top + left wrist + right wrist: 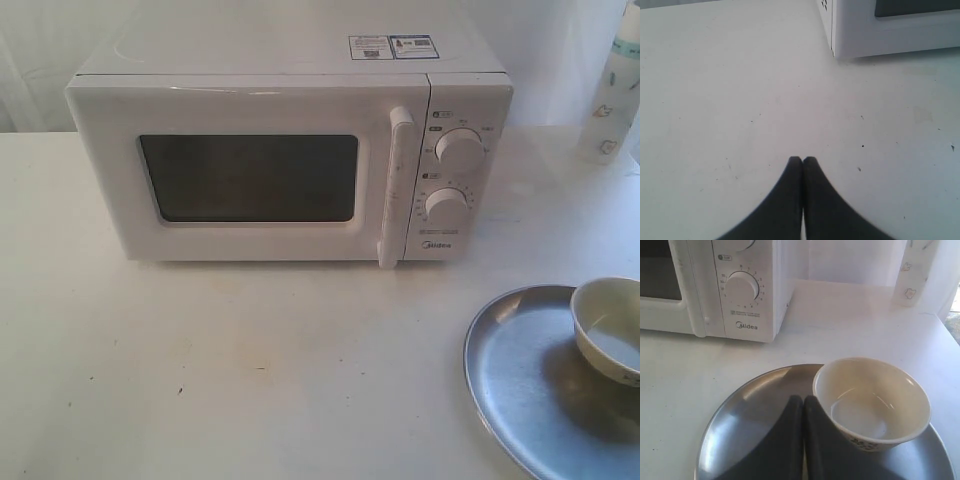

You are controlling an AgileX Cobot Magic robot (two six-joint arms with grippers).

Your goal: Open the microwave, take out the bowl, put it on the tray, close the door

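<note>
The white microwave [280, 160] stands at the back of the table, its door [250, 178] shut flush and the bar handle [397, 185] upright beside the two knobs. At the right edge the silver tray [530, 380] carries the cream bowl [608, 325], upright and empty. Neither gripper shows in the exterior view. My right gripper [803, 397] is shut with nothing in it, over the tray [750, 420] and close beside the bowl [872, 400]. My left gripper [802, 159] is shut over bare tabletop, short of the microwave's lower corner [890, 30].
A tall pale bottle [612, 90] stands at the back right of the white table [250, 350], right of the microwave. It also appears in the right wrist view as a bottle [912, 275] beyond the tray. A white curtain hangs behind.
</note>
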